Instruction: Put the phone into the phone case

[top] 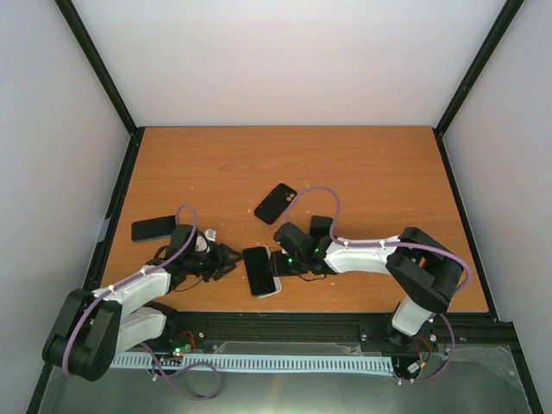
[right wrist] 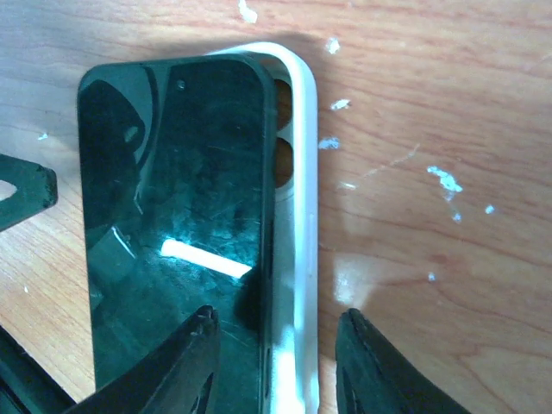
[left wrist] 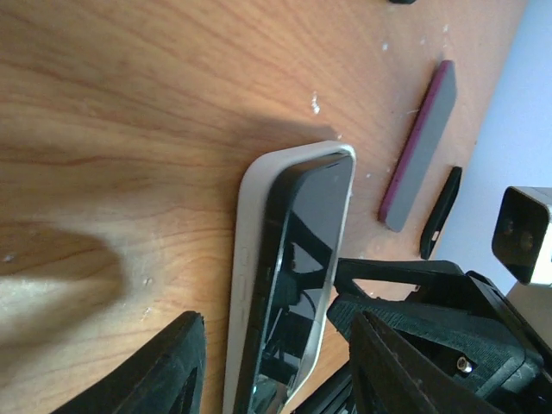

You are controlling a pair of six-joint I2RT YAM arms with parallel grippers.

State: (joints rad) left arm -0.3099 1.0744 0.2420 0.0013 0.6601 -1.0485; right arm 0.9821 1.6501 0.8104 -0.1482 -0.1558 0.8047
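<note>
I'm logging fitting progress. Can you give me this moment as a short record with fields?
phone: black glossy smartphone, screen up, lying skewed in the case, not fully seated
case: white rounded phone case, flat on the wooden table, camera cutouts uncovered
left gripper: open, fingers either side of phone and case
right gripper: open, fingers either side of the case's wall

Top view overhead, far; both wrist views close, low, sharing phone (right wrist: 172,216).

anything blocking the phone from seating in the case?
Nothing visible does. The phone lies directly on the white case. It is shifted sideways, so one long rim of the case is exposed. No other object sits between them.
</note>
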